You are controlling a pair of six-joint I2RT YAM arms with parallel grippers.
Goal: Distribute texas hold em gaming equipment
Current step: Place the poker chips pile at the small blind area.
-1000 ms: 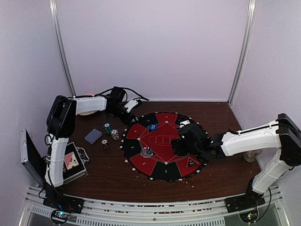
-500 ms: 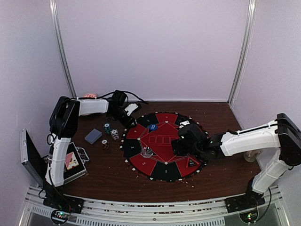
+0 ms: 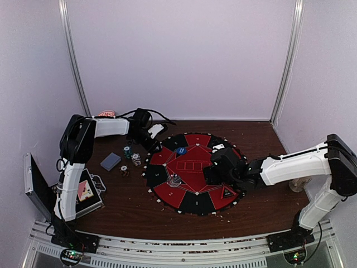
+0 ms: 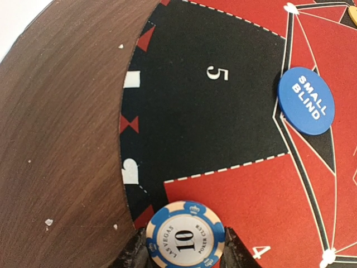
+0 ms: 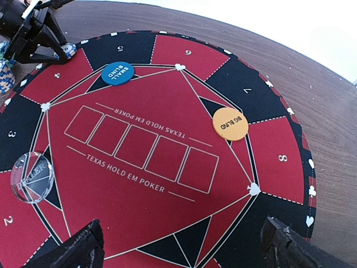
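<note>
Poker chip [image 4: 186, 234], pinched in left end effector [image 4: 186, 252], hangs over the mat [image 4: 223, 111] at its outer edge; right end effector [image 5: 181, 248] gapes wide.

left arm [image 3: 109, 127]: white shells, black joints | right arm [image 3: 293, 163]: same | right tool [image 5: 181, 248]: black

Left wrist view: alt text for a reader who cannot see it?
The left gripper pinches a blue-and-white poker chip marked 10 at the edge of the poker mat, near red seat 4. Black seat 5 lies beyond, a blue Small Blind button to its right, brown table on the left.
</note>
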